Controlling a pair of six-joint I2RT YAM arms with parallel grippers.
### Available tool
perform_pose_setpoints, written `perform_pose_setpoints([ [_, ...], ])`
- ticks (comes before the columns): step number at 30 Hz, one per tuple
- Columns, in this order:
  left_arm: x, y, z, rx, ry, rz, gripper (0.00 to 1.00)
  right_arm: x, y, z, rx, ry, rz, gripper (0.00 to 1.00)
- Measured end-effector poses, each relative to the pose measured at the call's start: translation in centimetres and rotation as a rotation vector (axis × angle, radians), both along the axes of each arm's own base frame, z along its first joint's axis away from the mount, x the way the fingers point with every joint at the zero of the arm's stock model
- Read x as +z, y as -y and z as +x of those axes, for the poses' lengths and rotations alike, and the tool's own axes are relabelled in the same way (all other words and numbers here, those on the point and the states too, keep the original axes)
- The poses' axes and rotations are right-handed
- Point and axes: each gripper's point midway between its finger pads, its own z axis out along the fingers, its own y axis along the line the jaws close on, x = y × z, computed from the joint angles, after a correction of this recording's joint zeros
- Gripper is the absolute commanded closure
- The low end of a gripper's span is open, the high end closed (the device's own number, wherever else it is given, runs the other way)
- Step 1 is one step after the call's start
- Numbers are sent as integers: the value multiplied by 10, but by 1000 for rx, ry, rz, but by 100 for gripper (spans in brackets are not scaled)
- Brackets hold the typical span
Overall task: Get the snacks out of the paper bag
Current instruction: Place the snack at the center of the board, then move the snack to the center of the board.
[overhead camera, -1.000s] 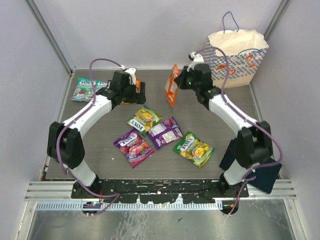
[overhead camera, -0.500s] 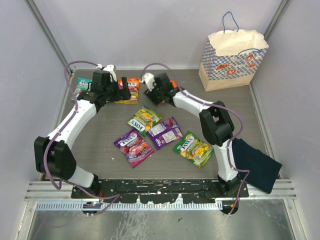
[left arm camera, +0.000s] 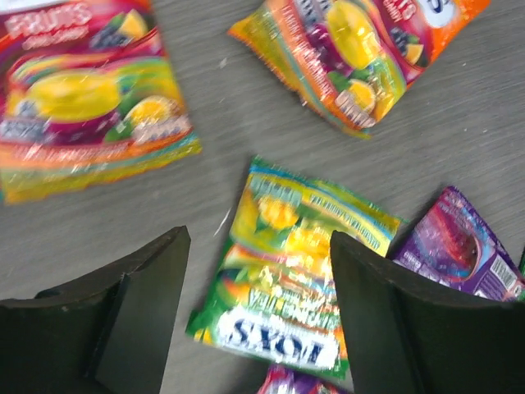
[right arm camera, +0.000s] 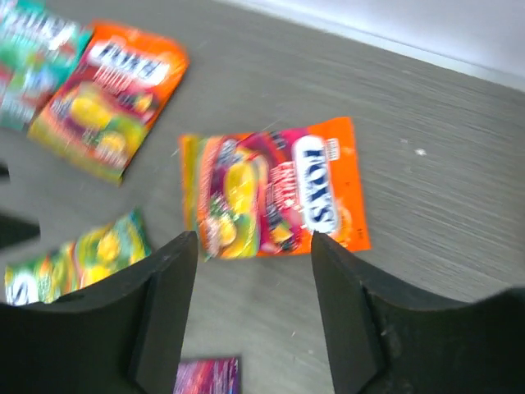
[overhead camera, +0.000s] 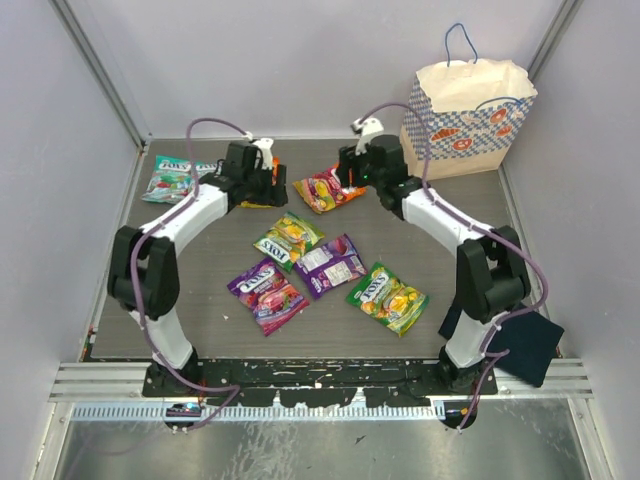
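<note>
Counter (overhead camera: 380, 235): carries 8 snacks in the open, all lying outside the bag; the task looks largely done.
Paper bag (overhead camera: 468, 115): 1, upright at the far right corner, well apart from both tools. Its inside is hidden, so I cannot tell whether any packet is left in it.
Dark cloth (overhead camera: 520, 345): 1, folded at the near right edge, no part of the task.
Right tool (right arm camera: 253, 246): fingers apart, holding nothing, poised over the right orange packet (right arm camera: 275, 197), which lies flat on the counter at the far middle.
Left tool (left arm camera: 258, 246): fingers apart, nothing between them, hanging over the counter just beside the left orange packet (right arm camera: 107, 90).
Orange packets: 2, near each other along the far part of the counter.
Green-yellow packets: 2, the far green-yellow packet (overhead camera: 288, 238) mid-counter and the near green-yellow packet (overhead camera: 388, 297) toward the right arm's base.
Purple packets: 2, the pale purple packet (overhead camera: 330, 265) between the 2 green-yellow ones and the dark purple packet (overhead camera: 266, 293) to its left.
Teal packets (overhead camera: 170, 178): 2 seen, side by side at the far left corner; whether another lies under them I cannot tell.
Left to do: likely a reach back into the bag to check for any remaining packet.
</note>
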Motion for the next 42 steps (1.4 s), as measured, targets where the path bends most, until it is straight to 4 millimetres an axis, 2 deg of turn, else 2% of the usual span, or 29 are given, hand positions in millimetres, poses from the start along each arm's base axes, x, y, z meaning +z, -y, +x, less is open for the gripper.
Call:
perform_pose_setpoints([
  [1,-5,9,4,-26,-7,0,44,3,11,12,-57,-8,49,54],
  [3,-12,29,17,-70,-1,-8,67,-4,29,33,-142,-43,110,69],
  [4,-15,39,23,-88,2,-12,79,-12,35,43,-174,-71,133,76],
  [5,-18,48,26,-103,4,-16,86,-23,36,51,-194,-101,150,83],
  [7,-22,68,34,-147,16,-17,89,-45,30,62,-203,-164,176,96],
  [8,-24,79,37,-170,23,-20,90,-59,24,66,-194,-200,188,99],
  [13,-41,117,41,-249,3,-47,94,-119,1,72,-166,-368,229,99],
  [16,-62,127,40,-257,-40,-55,96,-140,-1,65,-165,-447,251,99],
  [21,-101,124,28,-215,-144,-57,98,-149,5,66,-165,-505,297,99],
  [29,-114,127,23,-160,-189,-100,100,-147,-2,91,-132,-503,346,99],
  [33,-114,133,22,-147,-183,-125,100,-151,-11,100,-111,-514,369,96],
  [35,-114,138,22,-142,-182,-135,100,-151,-15,104,-99,-518,377,91],
  [37,-115,144,20,-148,-179,-142,100,-150,-21,112,-79,-524,385,79],
  [40,-113,153,19,-163,-172,-146,99,-149,-30,120,-41,-524,395,55],
  [41,-113,154,18,-167,-171,-144,96,-148,-32,119,-28,-527,397,48],
  [42,-113,155,16,-174,-170,-138,88,-145,-33,117,-17,-527,396,41],
])
